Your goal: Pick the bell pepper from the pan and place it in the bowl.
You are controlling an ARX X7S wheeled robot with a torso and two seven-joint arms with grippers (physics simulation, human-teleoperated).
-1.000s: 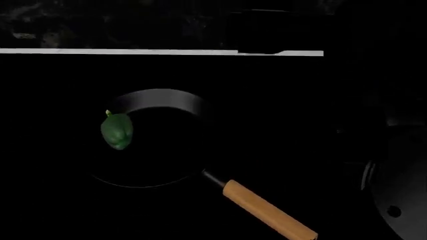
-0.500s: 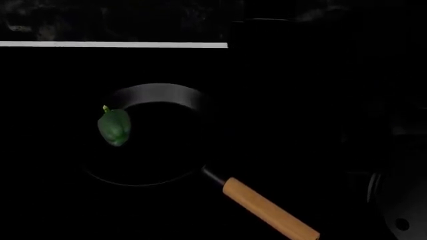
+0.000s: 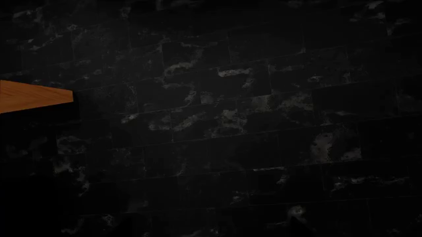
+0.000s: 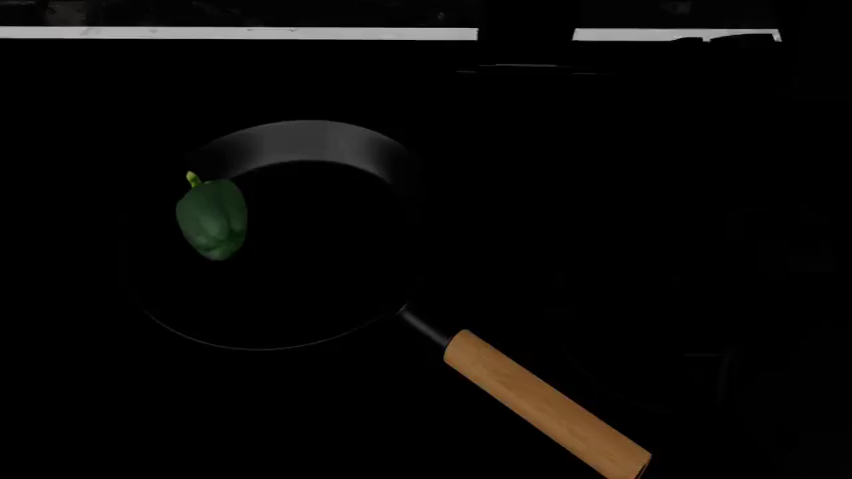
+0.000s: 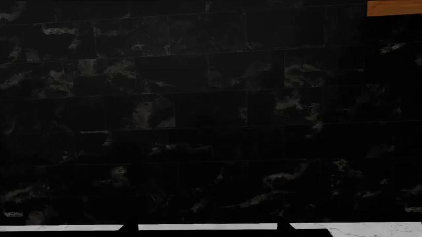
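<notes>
End effectors barely seen; bell pepper (image 4: pixel 212 221) in pan (image 4: pixel 319 150).

A dark marble-tiled wall (image 3: pixel 250 128) is filling nearly all of the left wrist view, its black tiles showing pale grey veins and thin grout lines. The same wall is spreading across the right wrist view. A piece of orange-brown wood (image 3: pixel 33 96) is jutting into the left wrist view at one edge, and a similar orange-brown piece (image 5: pixel 394 8) is showing in a corner of the right wrist view. A white strip (image 4: pixel 239 33) is running across the far edge of the black countertop (image 4: pixel 600 200) in the head view.
</notes>
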